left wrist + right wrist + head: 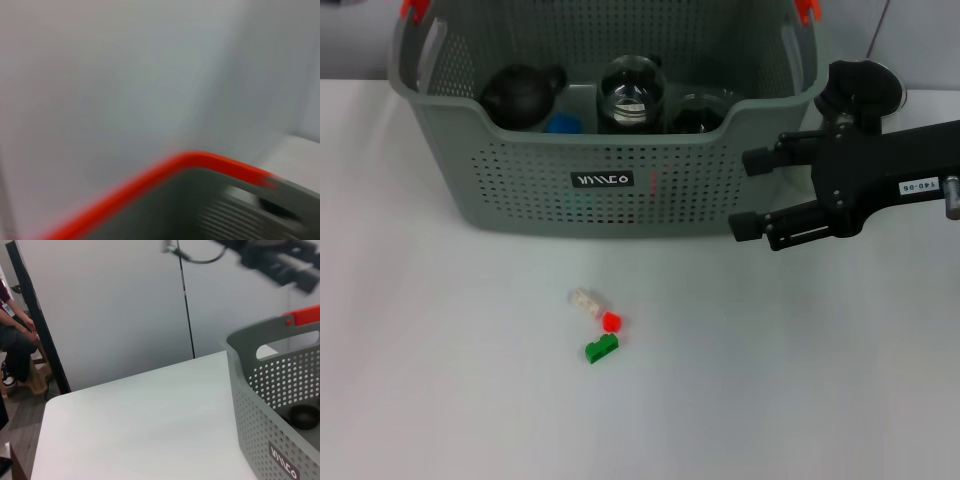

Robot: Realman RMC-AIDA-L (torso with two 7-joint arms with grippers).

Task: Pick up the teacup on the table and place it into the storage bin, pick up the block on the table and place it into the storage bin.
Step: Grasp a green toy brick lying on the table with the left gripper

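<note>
The right gripper (748,193) is held with its fingers spread and nothing between them, just beside the right front corner of the storage bin (520,190), apart from its wall. Dark teaware (a teapot (520,95) among it) is seen inside the bin, so the teacup step is judged complete. The blocks (600,325) lie on the table (440,400) before the bin, untouched, and are judged the next target. The left gripper is not shown.

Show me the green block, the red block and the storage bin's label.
green block (601,349), head view, middle of its top.
red block (611,321), head view, its top face.
label (602,180), head view, centre of the black plate.
</note>
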